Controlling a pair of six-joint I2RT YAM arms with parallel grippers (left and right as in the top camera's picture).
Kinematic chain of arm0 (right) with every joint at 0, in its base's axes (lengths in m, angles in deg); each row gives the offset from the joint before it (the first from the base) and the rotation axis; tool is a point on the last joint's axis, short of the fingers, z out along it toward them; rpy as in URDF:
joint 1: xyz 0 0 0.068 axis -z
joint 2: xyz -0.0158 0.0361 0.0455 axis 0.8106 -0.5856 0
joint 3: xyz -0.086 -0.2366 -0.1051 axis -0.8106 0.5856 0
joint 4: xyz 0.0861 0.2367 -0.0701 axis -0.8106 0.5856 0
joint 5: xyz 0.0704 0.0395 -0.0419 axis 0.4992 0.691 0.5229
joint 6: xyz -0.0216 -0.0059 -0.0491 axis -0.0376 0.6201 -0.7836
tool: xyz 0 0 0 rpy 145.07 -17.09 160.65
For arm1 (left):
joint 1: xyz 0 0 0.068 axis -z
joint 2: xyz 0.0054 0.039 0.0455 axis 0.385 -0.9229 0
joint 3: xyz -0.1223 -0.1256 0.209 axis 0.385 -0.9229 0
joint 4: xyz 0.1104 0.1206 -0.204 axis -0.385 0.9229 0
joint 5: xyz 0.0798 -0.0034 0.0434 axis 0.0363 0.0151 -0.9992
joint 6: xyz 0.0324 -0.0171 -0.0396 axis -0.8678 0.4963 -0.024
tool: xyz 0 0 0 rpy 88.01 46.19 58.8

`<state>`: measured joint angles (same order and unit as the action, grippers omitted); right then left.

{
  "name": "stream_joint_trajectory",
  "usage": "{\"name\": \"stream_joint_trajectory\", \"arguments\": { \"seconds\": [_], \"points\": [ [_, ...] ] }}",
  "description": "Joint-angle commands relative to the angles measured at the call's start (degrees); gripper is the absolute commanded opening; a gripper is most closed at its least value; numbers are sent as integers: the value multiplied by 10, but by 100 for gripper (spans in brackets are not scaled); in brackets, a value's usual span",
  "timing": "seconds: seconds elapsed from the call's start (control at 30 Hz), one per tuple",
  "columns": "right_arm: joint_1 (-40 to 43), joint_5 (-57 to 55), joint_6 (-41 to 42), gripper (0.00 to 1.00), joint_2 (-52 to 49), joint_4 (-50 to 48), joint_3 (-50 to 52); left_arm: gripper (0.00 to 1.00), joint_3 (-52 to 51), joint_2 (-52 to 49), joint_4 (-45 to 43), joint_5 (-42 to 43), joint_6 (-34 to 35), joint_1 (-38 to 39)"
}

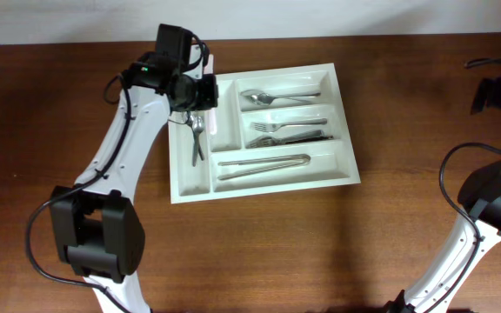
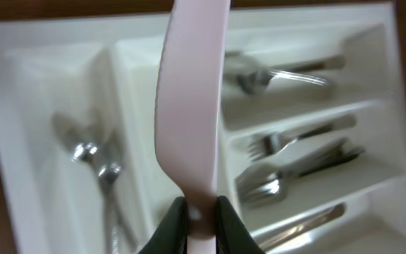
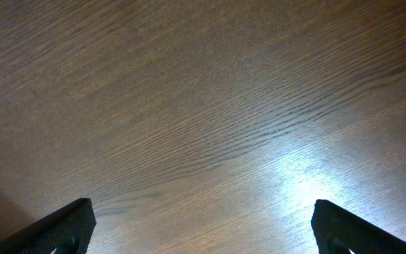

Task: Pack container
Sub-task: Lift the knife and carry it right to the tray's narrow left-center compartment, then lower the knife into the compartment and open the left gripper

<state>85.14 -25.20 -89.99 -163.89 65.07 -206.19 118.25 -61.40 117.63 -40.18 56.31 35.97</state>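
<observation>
Left gripper (image 2: 197, 213) clamped on white plastic knife (image 2: 192, 106), poised over narrow left compartments of container (image 1: 268, 189). Knife's long axis runs along them. Container mid-desk (image 1: 50, 122), nearer left arm. Right gripper (image 3: 204, 229) gapes empty, far right.

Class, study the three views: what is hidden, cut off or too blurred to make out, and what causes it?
1. Left wrist view: the pale knife, gripped by the left gripper, covers the middle of the container; the forks behind are blurred.
2. Overhead: the left wrist hides that grip.
3. Right wrist view: the right gripper has its fingers cut off by the bottom edge; only bare table shows.
</observation>
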Motion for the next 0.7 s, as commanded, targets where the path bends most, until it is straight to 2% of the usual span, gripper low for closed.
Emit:
{"name": "stream_joint_trajectory", "arguments": {
  "seconds": [0.0, 0.23, 0.67],
  "points": [
    [-2, 3, 5, 99, 2, 0, 2, 2, 12, -1, -20, -2, 44, 10],
    [-2, 3, 5, 99, 2, 0, 2, 2, 12, -18, -33, -25, 98, 16],
    [-2, 3, 5, 99, 2, 0, 2, 3, 12, -88, -29, -26, 99, 28]
  ]
}}
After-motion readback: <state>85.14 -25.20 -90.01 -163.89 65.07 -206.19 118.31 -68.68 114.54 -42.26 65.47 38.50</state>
